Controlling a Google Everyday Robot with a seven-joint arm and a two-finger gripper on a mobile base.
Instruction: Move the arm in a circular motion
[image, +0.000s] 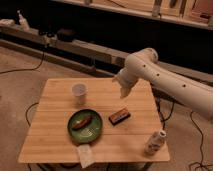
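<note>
A: What does the camera view show?

B: A wooden tabletop (55, 131) on a concrete floor, with a dark shelf (75, 45) running along behind it. The arm (165, 80) comes in from the right edge, thick and white, with small dark dots along its segments.

A: Where does it sit?

B: It reaches leftward over the far right part of the tabletop, bends at a rounded joint, and then ends in a gripper with two fingers spread apart. The tool (123, 91) is that gripper, pointing down above the tabletop near the back edge, touching nothing.

A: Is the tool apart or together?

B: It is apart.

A: What lies on the tabletop?

B: A white cup (79, 93) stands upright, left of the tool. In front of it is a green plate (96, 134) with a brownish piece of food (81, 122) on it. Right of the plate lies a small dark bar (119, 116), roughly below the tool and apart from it. A small white bottle (155, 143) stands near the front right corner. A pale packet (85, 155) lies at the front edge, just in front of the plate and partly over the edge.

A: Anything else?

B: Cables trail on the floor at both sides.
</note>
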